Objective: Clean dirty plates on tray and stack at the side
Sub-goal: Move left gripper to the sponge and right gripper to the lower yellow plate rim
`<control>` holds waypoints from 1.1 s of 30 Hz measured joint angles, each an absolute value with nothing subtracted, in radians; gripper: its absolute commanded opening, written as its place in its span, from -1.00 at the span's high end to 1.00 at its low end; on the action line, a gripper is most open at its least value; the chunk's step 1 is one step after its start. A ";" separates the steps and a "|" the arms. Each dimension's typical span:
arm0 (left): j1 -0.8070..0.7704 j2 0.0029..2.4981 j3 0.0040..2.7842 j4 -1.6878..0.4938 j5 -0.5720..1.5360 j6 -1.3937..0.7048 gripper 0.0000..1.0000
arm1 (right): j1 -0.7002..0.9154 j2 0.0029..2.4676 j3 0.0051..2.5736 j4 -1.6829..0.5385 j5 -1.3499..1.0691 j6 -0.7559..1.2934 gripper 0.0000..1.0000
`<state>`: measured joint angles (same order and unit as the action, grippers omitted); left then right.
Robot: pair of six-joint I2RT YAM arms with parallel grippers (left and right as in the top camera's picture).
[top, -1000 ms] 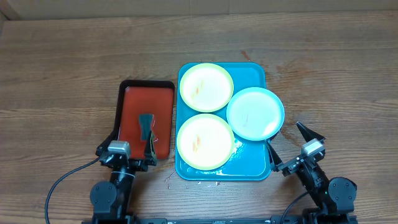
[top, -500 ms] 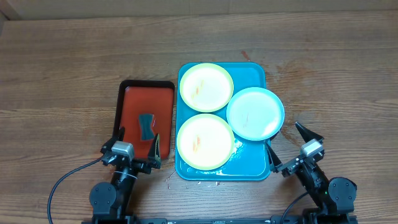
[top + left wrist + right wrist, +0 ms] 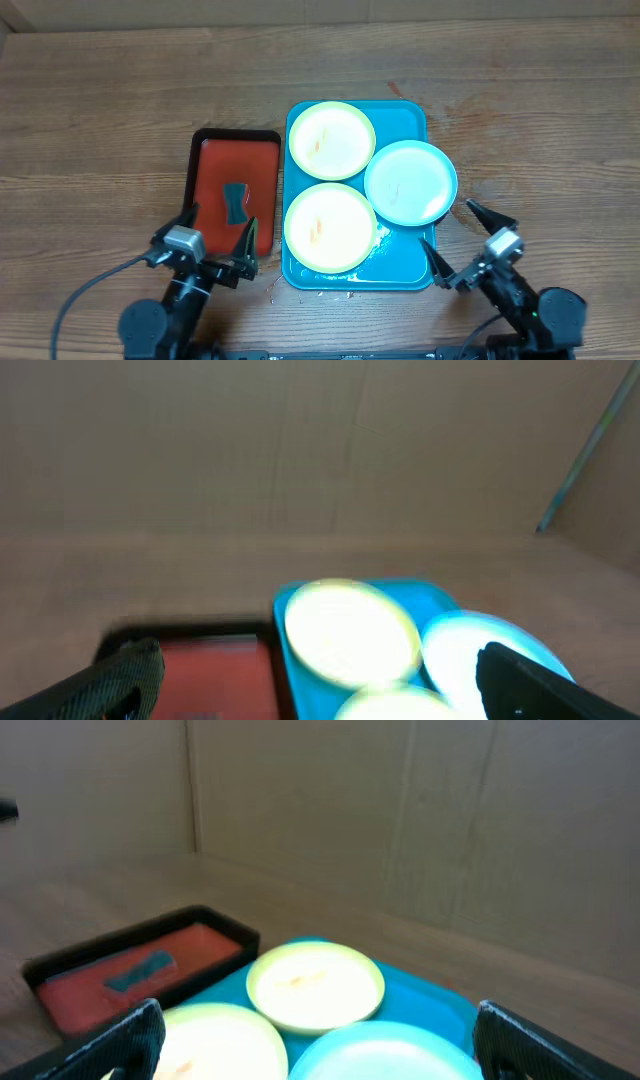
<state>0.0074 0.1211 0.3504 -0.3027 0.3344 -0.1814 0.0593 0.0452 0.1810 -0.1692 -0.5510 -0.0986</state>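
Observation:
The turquoise tray [image 3: 405,268] lies at mid table. On it are two pale yellow-green plates, one at the back [image 3: 331,139] and one at the front [image 3: 330,227], both with orange smears. A light blue plate [image 3: 410,181] overhangs the tray's right rim. My left gripper [image 3: 216,232] is open and empty over the front of the red tray. My right gripper [image 3: 462,236] is open and empty, just right of the turquoise tray's front corner. The right wrist view shows the three plates [image 3: 315,982] between my fingers.
A red tray with a black rim [image 3: 211,164] lies left of the turquoise tray and holds a small dark sponge [image 3: 235,201]. White specks lie on the wood before the turquoise tray [image 3: 330,293], and a red smear behind it. A cardboard wall stands at the back.
Both arms have risen a little. The left gripper has risen higher over the red tray's front. The plates and trays have not moved.

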 measured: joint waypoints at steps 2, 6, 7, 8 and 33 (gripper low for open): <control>0.007 0.222 0.465 -0.398 0.336 -0.182 -0.99 | 0.060 0.092 0.283 -0.245 -0.543 -0.084 -1.00; 0.007 0.482 0.713 -0.616 0.357 -0.184 -0.99 | 0.060 0.301 0.584 -0.570 -0.530 -0.065 -1.00; 0.007 0.560 0.795 -0.695 0.369 -0.184 -1.00 | 0.059 0.386 0.682 -0.679 -0.523 -0.061 -1.00; 0.007 0.612 0.847 -0.734 0.375 -0.184 -1.00 | 0.060 0.443 0.744 -0.740 -0.516 -0.055 -1.00; 0.007 1.007 1.282 -1.194 0.489 -0.184 -0.98 | 0.321 1.287 0.981 -0.979 -0.411 0.146 -0.29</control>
<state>0.0074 1.0065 1.2823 -1.1942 0.4892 -0.1837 0.3214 1.2869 0.9810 -0.9791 -0.4110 0.1463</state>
